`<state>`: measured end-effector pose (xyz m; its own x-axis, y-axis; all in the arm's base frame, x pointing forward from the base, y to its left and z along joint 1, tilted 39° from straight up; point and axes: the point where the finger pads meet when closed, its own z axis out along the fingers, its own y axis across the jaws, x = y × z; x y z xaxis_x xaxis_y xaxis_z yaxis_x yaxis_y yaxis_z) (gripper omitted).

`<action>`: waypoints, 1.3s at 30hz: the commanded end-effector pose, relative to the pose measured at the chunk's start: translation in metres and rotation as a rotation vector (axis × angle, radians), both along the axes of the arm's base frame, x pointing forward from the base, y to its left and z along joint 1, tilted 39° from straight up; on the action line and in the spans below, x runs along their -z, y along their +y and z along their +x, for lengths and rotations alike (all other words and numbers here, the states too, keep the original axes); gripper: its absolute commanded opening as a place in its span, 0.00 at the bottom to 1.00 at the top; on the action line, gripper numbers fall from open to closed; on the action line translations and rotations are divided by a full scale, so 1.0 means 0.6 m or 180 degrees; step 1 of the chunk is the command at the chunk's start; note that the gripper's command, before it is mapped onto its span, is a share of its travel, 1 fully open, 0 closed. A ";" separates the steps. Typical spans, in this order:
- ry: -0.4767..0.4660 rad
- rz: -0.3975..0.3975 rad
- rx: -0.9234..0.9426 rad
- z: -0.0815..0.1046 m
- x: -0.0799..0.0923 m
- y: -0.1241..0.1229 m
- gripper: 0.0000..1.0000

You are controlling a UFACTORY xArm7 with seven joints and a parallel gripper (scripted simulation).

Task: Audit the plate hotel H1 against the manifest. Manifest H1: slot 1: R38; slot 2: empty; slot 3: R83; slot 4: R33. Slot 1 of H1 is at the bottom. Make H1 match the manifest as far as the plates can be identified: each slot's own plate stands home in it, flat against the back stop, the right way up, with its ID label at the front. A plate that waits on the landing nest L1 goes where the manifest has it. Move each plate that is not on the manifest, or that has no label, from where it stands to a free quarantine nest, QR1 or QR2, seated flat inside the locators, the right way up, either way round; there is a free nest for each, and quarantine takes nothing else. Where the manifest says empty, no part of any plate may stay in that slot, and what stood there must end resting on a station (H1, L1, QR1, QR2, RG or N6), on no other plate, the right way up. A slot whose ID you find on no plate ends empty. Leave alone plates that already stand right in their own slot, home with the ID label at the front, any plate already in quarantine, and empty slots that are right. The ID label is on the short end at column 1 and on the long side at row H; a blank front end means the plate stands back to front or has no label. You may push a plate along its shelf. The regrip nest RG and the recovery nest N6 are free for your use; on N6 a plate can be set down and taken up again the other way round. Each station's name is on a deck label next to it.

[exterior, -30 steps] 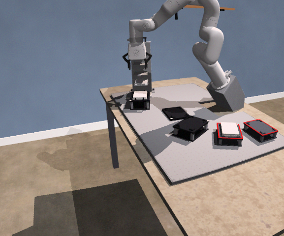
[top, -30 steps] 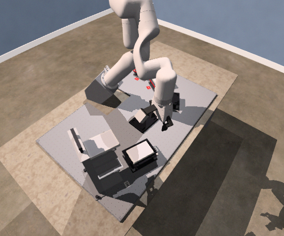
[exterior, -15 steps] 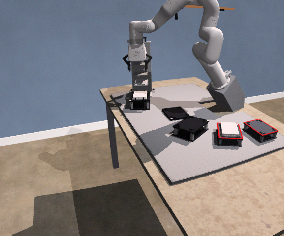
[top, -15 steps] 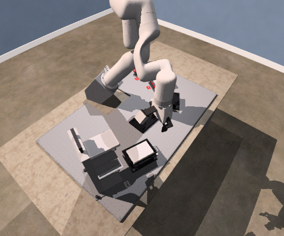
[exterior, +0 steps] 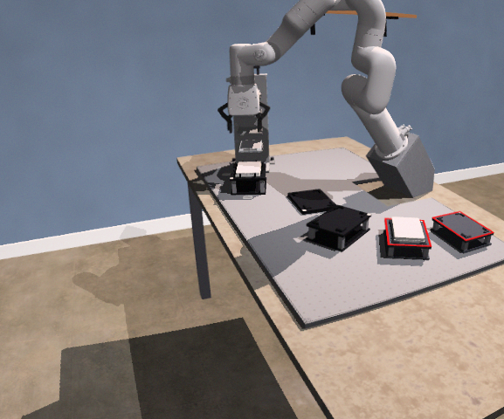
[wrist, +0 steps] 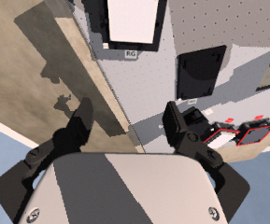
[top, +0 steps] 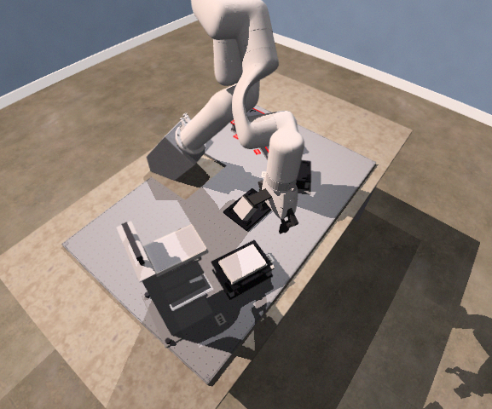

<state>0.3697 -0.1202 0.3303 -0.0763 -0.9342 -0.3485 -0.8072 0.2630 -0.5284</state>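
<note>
The plate hotel H1 (top: pixel 166 268) stands at the near left of the deck; it also shows in the exterior view (exterior: pixel 252 135), behind my gripper. A plate (top: pixel 190 294) shows on a lower shelf, and its label cannot be read. A white-topped plate (top: pixel 242 262) (exterior: pixel 248 176) lies flat on the regrip nest RG, next to its RG label (wrist: pixel 131 53). Another white plate (exterior: pixel 406 229) sits in a red-edged quarantine nest. The second quarantine nest (exterior: pixel 461 230) is empty. My gripper (top: pixel 287 223) hangs open and empty above the deck, beyond RG, and shows in the wrist view (wrist: pixel 127 117).
A flat black nest (exterior: pixel 310 200) and a raised black nest (exterior: pixel 338 225) lie empty mid-deck. The arm's base (exterior: pixel 401 167) stands at the deck's far side. The deck's edge (wrist: pixel 111 93) runs close beneath the gripper. The arm hides the quarantine nests in the top view.
</note>
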 end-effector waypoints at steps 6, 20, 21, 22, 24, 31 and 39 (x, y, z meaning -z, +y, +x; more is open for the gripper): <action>-0.0012 -0.0002 0.0006 0.011 0.011 0.003 1.00; -0.0012 -0.0001 0.0006 0.034 0.041 0.012 1.00; -0.0012 -0.0001 0.0006 0.034 0.041 0.012 1.00; -0.0012 -0.0001 0.0006 0.034 0.041 0.012 1.00; -0.0012 -0.0001 0.0005 0.038 0.046 0.013 1.00; -0.0012 -0.0001 0.0005 0.045 0.056 0.017 1.00; -0.0012 -0.0001 0.0005 0.045 0.056 0.017 1.00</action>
